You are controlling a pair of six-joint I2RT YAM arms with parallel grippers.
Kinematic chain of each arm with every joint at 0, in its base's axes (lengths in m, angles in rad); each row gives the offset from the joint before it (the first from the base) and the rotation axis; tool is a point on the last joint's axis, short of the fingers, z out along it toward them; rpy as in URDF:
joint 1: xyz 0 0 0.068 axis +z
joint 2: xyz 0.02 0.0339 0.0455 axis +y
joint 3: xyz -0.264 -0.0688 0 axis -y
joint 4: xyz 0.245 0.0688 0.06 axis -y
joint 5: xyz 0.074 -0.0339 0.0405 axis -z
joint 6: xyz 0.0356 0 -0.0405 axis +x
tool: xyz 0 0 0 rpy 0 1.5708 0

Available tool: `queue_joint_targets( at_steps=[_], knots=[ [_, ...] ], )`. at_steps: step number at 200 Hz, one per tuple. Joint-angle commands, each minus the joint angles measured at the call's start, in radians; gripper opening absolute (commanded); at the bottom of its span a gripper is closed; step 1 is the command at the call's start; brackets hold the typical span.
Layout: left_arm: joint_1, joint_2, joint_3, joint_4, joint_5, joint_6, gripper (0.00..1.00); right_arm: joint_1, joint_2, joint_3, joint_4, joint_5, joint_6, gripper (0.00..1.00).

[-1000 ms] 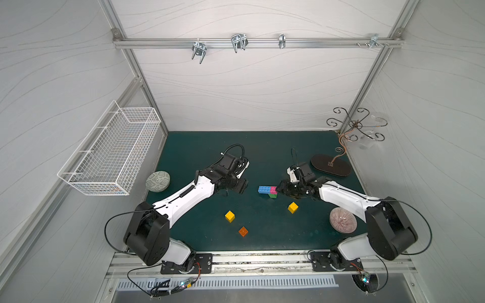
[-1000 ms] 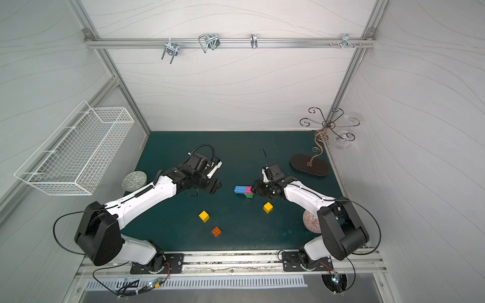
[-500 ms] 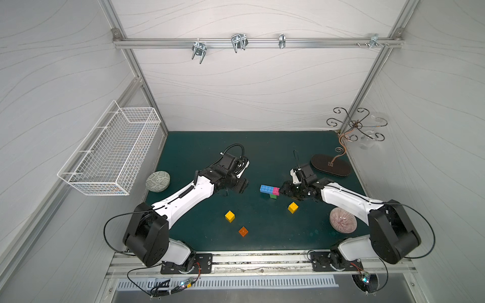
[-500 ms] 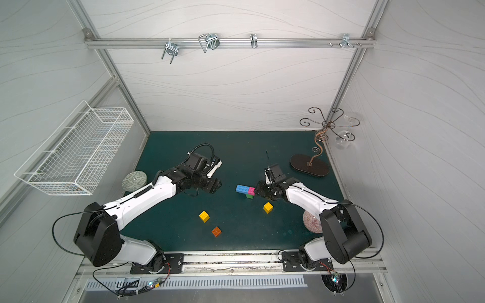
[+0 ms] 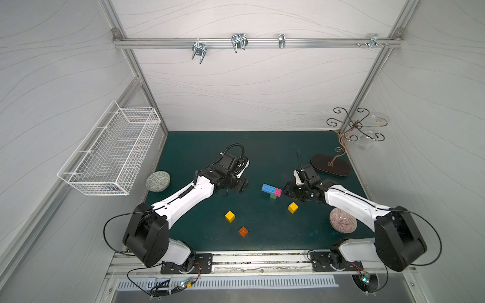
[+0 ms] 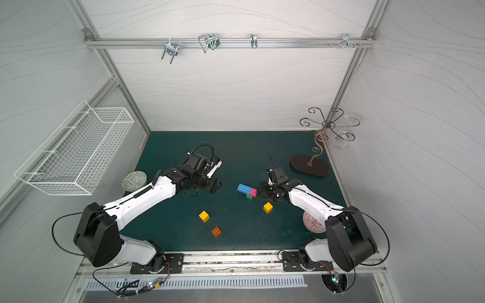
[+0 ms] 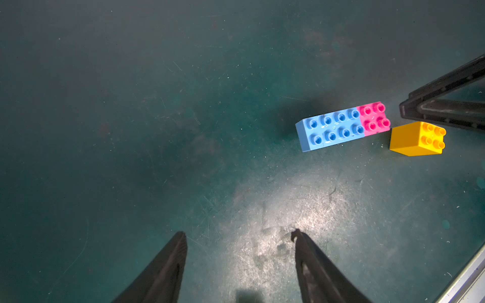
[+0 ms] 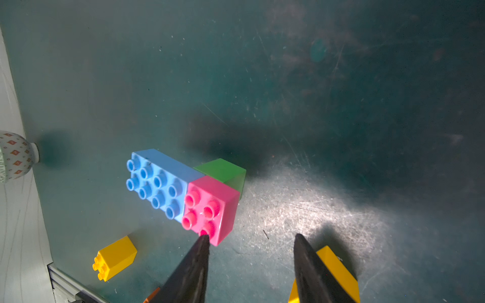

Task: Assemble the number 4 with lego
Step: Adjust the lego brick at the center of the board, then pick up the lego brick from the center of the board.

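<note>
Blue brick point(image 5: 267, 187): a long bar at mid-mat, with the pink cube point(image 5: 278, 192) butted against its right end and the green cube point(image 5: 273, 196) joined underneath at their seam.
Number 4 point(image 6: 246, 190): only partly built. Those three bricks are the whole cluster so far, resting on the green mat point(image 5: 199, 147) between the two arms.
Loose lego: one yellow cube point(image 5: 293, 207) lies just near-right of the cluster. A second yellow cube point(image 5: 230, 216) and the orange cube point(image 5: 243, 231) lie nearer, toward the middle, all apart from one another.
Right gripper point(image 8: 250, 237): released, with bare mat between the jaws and nothing grasped. One fingertip point(image 8: 199, 251) sits at the pink cube's corner, but I cannot tell whether it touches.
Left gripper point(image 7: 239, 234): released and empty, over bare mat left of the cluster and well apart from it.
Step in hand: judged to be between bricks, with three joined and three to go.
Next move: probably the near-right yellow cube, just beside the right claw. That calls for clearing the pink end without shoving the cluster, then centring the jaws across the cube's smooth sides.
Risk: the cluster sits loose, so pressing a brick on may slide it unless the other claw steadies it.
Bystanders: the grey bowl point(image 5: 157, 181) at the left edge and the pink bowl point(image 5: 342, 219) at near right.
</note>
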Motion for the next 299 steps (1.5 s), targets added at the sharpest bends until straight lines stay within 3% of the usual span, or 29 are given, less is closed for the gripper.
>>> queue_joint_targets(
  at_steps=[1,56,95,184,299],
  knots=[
    [0.003,-0.028,0.003,0.038,0.009,0.002,0.67,-0.007,-0.046,0.017,-0.069,0.021,0.005,0.53],
    [0.004,-0.05,0.016,-0.016,0.044,0.014,0.67,-0.015,-0.016,0.146,-0.368,-0.056,-0.234,0.59],
    [0.003,-0.074,-0.004,-0.028,0.059,0.011,0.67,-0.002,0.054,0.182,-0.452,-0.063,-0.333,0.62],
    [0.003,-0.099,-0.025,-0.013,0.058,0.013,0.68,0.088,0.112,0.136,-0.434,0.113,-0.374,0.6],
    [0.003,-0.105,-0.032,-0.005,0.047,0.014,0.68,0.127,0.171,0.13,-0.395,0.183,-0.394,0.55]
  ],
)
